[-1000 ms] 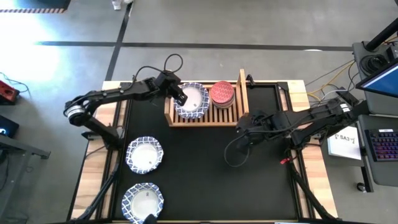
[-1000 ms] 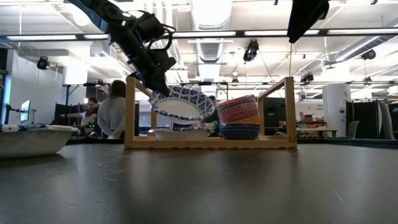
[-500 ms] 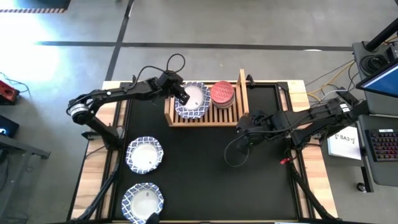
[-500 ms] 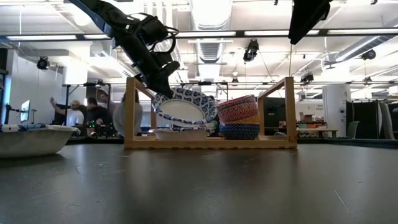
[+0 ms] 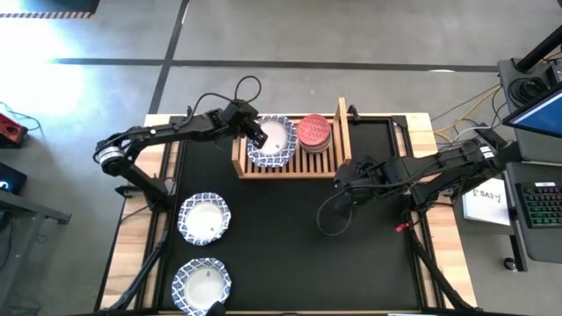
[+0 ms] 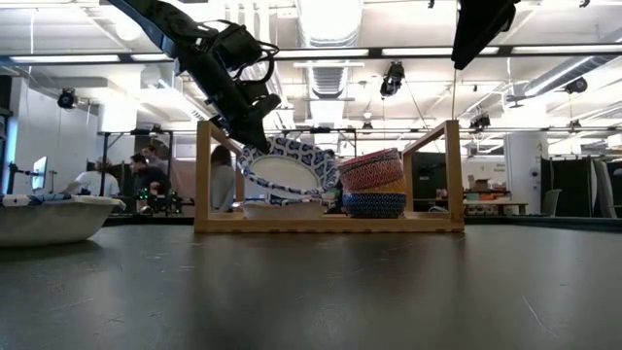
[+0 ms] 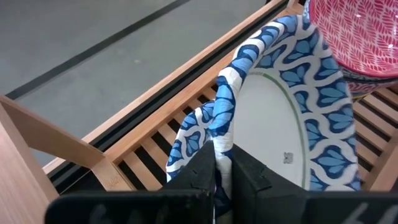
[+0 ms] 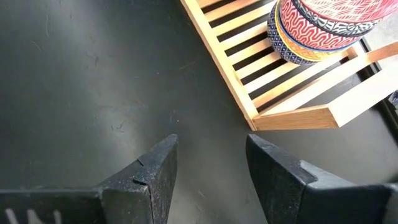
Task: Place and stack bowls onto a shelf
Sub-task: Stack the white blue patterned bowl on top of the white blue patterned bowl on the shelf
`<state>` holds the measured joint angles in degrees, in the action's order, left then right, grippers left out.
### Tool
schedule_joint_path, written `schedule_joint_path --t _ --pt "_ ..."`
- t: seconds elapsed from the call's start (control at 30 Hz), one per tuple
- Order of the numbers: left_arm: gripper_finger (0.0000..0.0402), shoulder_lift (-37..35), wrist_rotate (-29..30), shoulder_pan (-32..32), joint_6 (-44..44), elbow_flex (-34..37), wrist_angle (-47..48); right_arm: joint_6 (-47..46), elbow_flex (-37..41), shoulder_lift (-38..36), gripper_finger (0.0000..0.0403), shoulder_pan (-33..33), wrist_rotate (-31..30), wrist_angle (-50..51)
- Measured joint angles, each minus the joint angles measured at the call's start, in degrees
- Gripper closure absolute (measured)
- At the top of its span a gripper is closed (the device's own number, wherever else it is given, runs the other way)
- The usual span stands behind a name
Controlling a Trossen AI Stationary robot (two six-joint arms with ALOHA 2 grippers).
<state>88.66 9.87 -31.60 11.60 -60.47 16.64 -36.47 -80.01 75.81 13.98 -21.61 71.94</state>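
Wooden and slatted, the light shelf (image 5: 292, 163) sits at the far side of the black table (image 5: 290, 237), and over its left half the left gripper (image 5: 255, 139) pinches the rim of a tilted white bowl with a blue patterned rim (image 6: 285, 167), seemingly above another white bowl (image 6: 282, 208). Beside it stands a stack of small bowls topped by a red one (image 5: 313, 132). Two more blue-rimmed bowls (image 5: 205, 219) lie near the left edge. The right gripper (image 8: 208, 168) hovers just off the shelf's right board, fingers apart and empty.
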Motion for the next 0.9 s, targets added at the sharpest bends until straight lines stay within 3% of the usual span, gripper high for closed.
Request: schedule_joint_path --t 0.4,0.53,0.67,0.9 --pt "0.0331 0.0 -0.2 0.2 -0.7 0.0 0.3 0.0 0.0 0.0 0.0225 0.0 0.0 0.2" --pt "0.0327 0.2 1.5 0.5 -3.1 0.1 0.8 0.0 0.0 0.0 0.0225 0.0 0.0 0.2" --pt "0.0327 0.2 8.3 0.8 -3.8 0.2 1.0 0.0 0.0 0.0 0.0225 0.0 0.0 0.2" --pt "0.0340 0.3 7.1 1.3 -4.9 0.2 1.2 0.0 0.0 0.0 0.0225 0.0 0.0 0.2"
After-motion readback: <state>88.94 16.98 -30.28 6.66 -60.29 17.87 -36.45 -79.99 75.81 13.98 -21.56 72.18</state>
